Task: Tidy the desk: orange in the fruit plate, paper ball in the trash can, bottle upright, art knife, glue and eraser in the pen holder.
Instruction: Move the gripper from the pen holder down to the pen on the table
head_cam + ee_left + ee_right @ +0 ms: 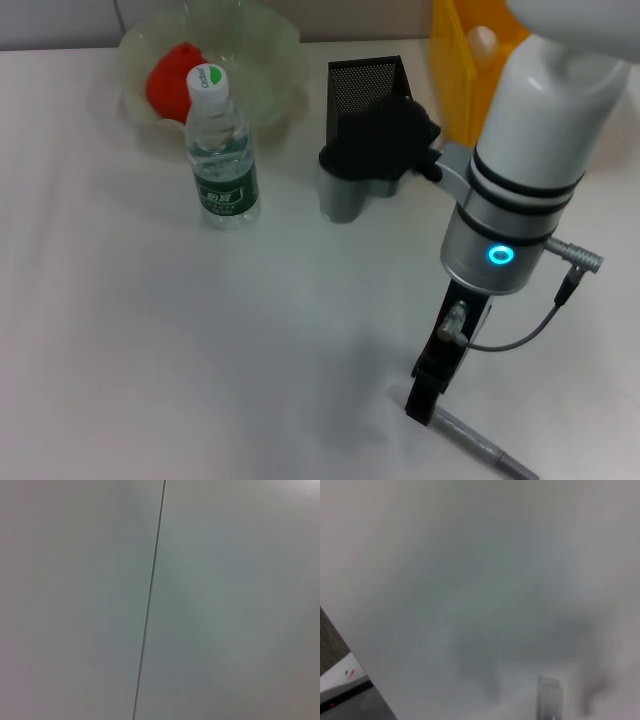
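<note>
My right gripper sits over the thin grey art knife, well in front of the pen holder; jaws open; light, stiff, slippery, best pinched mid-barrel.

Orange lies in fruit plate. Bottle stands upright nearby. Paper ball sits in yellow trash can, beside black pen holder.

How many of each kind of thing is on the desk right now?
Orange: 1
Plate: 1
Bottle: 1
Pen holder: 1
Trash can: 1
Paper ball: 1
Gray pen-like tool under the right gripper: 1
Total: 7
</note>
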Available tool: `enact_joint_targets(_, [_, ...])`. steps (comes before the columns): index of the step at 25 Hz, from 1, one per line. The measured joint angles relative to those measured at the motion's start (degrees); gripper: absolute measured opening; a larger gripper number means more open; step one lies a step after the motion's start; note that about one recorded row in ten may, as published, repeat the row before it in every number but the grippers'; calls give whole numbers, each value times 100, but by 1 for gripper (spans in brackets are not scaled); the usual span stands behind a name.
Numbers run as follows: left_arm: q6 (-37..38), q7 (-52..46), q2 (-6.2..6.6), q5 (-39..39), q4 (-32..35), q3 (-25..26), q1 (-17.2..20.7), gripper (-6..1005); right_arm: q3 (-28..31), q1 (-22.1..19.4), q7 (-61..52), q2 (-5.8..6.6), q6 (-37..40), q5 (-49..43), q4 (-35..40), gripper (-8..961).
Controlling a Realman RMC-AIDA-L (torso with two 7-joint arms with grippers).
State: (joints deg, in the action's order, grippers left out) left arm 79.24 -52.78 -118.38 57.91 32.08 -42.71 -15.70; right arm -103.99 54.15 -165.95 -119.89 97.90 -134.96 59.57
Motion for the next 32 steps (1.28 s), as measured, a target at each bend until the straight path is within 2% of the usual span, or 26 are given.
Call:
enact_joint_targets(19, [37, 76, -10, 1, -17, 48, 55, 514, -937, 243, -325, 0, -437, 337, -267, 684])
enact_joint_targets(24, [47, 76, -3, 1, -26, 62, 78, 513, -989, 316, -327, 1, -474, 471, -354, 682])
enact_joint_targets(32, [71, 82, -1, 1, -27, 70, 98, 513, -1092, 428, -338, 0, -486, 542, -512, 557])
